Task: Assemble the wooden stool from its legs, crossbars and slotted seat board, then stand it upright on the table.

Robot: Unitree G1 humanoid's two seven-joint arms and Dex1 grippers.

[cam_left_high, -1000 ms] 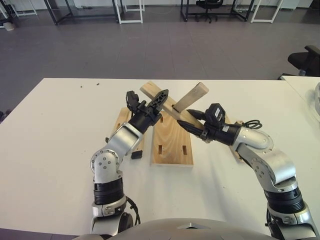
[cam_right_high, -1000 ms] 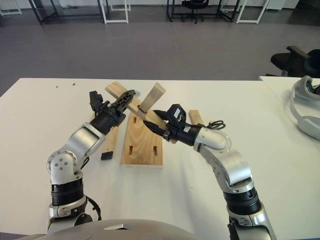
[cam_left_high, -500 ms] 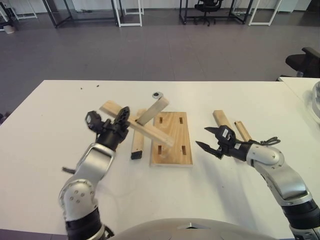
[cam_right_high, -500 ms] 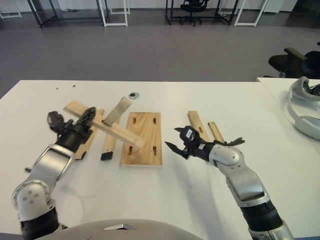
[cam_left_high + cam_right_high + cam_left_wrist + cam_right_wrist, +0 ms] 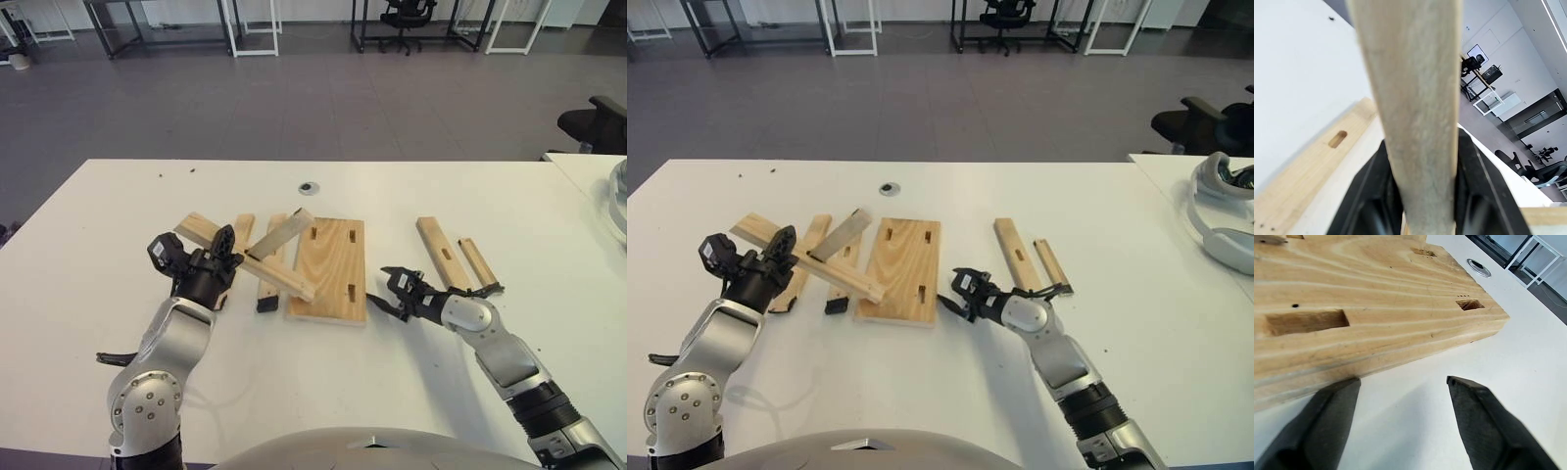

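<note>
The left gripper [image 5: 227, 257] is clenched around a long wooden bar [image 5: 284, 278], gripping it near one end. In the left wrist view both fingers [image 5: 1369, 196] press against the opposite faces of that bar [image 5: 1415, 98]. From the fingers the bar runs out toward the seat board [image 5: 333, 262], and its far end lies over the board's near edge. A shorter bar [image 5: 282, 235] crosses the long one just ahead of the fingertips and tilts up from it.

Beneath the held bar, just ahead of the left fingers, two more wooden pieces lie flat on the table [image 5: 98, 245]. One is a slotted piece [image 5: 242, 229], seen below the fingers in the wrist view [image 5: 1312, 166]. The other is a leg with a black end cap [image 5: 268, 290].

The right gripper [image 5: 377, 289] is released, its fingers spread apart and holding nothing. In the right wrist view one fingertip [image 5: 1332, 421] sits just beside the seat board's side edge [image 5: 1352, 347]. The other fingertip [image 5: 1488, 431] stands apart over bare table. The board lies flat with its slots facing up.

Behind the right fingers, on the wrist side away from the board, a loose slotted piece and a narrower one without a slot lie side by side. A round grommet [image 5: 310, 187] sits in the table beyond the board.
</note>
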